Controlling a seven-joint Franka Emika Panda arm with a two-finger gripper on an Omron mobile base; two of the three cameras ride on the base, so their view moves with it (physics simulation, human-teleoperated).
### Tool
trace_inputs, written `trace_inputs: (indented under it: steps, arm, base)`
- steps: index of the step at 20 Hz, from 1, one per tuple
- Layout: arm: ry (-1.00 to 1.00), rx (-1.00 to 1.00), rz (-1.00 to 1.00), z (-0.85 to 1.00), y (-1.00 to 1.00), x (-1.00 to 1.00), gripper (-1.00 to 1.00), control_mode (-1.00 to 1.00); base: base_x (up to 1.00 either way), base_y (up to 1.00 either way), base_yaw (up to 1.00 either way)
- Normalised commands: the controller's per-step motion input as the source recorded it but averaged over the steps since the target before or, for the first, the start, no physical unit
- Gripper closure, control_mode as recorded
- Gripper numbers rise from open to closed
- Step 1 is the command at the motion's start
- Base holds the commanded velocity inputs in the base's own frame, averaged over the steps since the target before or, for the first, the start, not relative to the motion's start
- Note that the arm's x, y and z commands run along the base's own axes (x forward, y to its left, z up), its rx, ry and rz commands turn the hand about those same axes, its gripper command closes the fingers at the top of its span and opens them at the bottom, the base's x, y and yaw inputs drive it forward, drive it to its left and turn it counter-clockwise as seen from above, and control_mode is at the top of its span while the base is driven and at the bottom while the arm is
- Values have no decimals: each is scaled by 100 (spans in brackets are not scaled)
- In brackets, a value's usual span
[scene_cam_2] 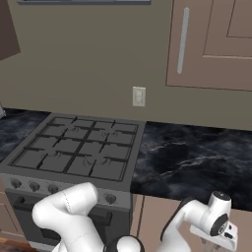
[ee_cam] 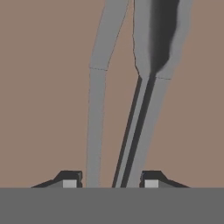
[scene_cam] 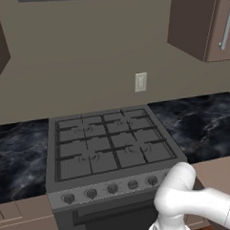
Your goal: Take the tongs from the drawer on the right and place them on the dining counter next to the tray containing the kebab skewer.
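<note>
Tongs (ee_cam: 131,131) lie between the hand's (ee_cam: 110,183) fingertips; drawer (ee_cam: 43,87) floor beneath.

A home kitchen: a gas stove (scene_cam: 109,150) sits between black marble counters (scene_cam: 203,124), with brown wall cabinets (scene_cam_2: 211,44) above it.

The arm (scene_cam: 188,199) is smooth, round and white, like fat tubes; it has dark rings at its joints; the fingers (ee_cam: 70,180) have small dark tips.

Beige wall with outlet (scene_cam: 140,81) — grey stove (scene_cam: 106,143), black marble counter (scene_cam: 203,124), brown cabinets (scene_cam_2: 211,44).
</note>
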Motion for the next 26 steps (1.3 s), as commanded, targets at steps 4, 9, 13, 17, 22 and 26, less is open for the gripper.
trace_inputs:
  steps: [4, 9, 13, 17, 22, 26]
  arm:
    - [-7, 0, 0, 21, -3, -11, 100, -100]
    - [-13, 0, 0, 20, -6, -18, 100, -100]
    - [-13, 0, 0, 20, -3, -14, 100, -100]
    - [-9, 0, 0, 13, 0, -3, 100, -100]
    - [-14, 0, 0, 16, 0, -3, 100, -100]
    - [-18, 0, 0, 24, 0, -9, 100, -100]
  base:
    - [0, 0, 0]
    - [0, 0, 0]
    - [0, 0, 0]
    - [0, 0, 0]
    - [0, 0, 0]
    - [0, 0, 0]
